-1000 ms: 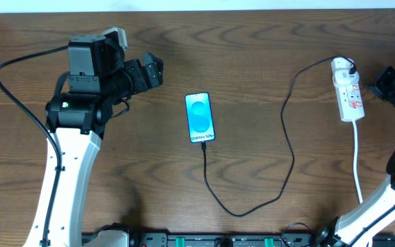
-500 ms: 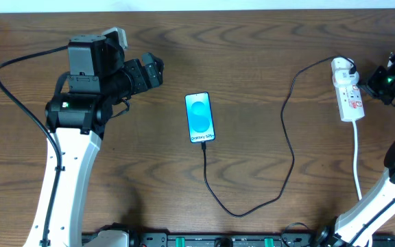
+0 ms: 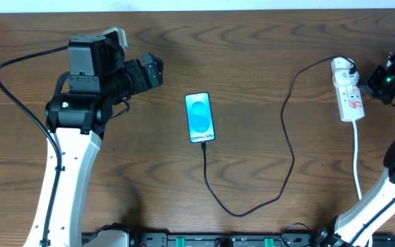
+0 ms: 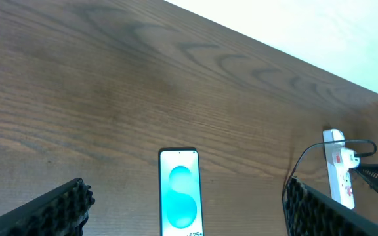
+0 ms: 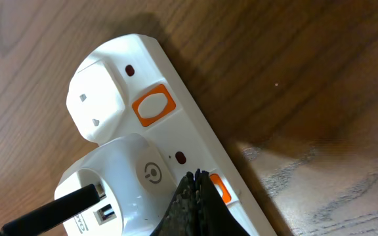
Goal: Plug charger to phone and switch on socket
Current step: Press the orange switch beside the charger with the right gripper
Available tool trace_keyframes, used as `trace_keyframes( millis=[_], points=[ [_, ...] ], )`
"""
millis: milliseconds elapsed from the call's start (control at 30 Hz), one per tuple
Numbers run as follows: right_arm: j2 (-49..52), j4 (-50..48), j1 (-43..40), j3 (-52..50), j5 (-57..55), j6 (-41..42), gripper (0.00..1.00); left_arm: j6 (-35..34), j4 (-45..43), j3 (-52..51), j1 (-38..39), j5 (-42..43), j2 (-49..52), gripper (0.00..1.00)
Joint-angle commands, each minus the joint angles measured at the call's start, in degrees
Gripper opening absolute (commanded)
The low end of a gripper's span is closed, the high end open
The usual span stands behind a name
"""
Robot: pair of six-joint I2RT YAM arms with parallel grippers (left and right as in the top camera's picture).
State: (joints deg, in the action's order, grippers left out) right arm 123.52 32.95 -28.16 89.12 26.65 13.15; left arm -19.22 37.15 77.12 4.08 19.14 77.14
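Light, probably skiddy socket (image 5: 120, 85): press orange switch (image 5: 220, 190) at 3 o'clock of pinched-closed right tool (image 5: 195, 187) straight down. Ignore the splayed-apart left tool (image 3: 155, 71).

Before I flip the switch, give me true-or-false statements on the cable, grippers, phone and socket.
The charger meets the bottom edge of the phone. True.
The left gripper grips the phone. False: it is open, away from it.
The right gripper, shut, points at an orange switch on the socket. True.
The phone's screen is dark. False: it glows blue.
Nothing is plugged into the socket. False: a white plug sits in it.
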Motion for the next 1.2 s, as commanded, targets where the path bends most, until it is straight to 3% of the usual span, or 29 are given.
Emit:
trace_keyframes(
  millis=[0, 900, 1167],
  points=[
    [0.4, 0.1, 1.7, -0.1, 0.4, 0.3, 0.01, 0.8, 0.1, 0.1, -0.2, -0.4, 0.0, 0.96],
    [3.2, 3.1, 3.5, -0.3, -1.5, 2.8, 0.01, 0.8, 0.1, 0.1, -0.2, -0.4, 0.0, 0.96],
    [3.2, 6.6, 3.5, -0.3, -1.4, 8.3, 0.01, 0.8, 0.1, 0.1, -0.2, -0.4, 0.0, 0.96]
  ],
)
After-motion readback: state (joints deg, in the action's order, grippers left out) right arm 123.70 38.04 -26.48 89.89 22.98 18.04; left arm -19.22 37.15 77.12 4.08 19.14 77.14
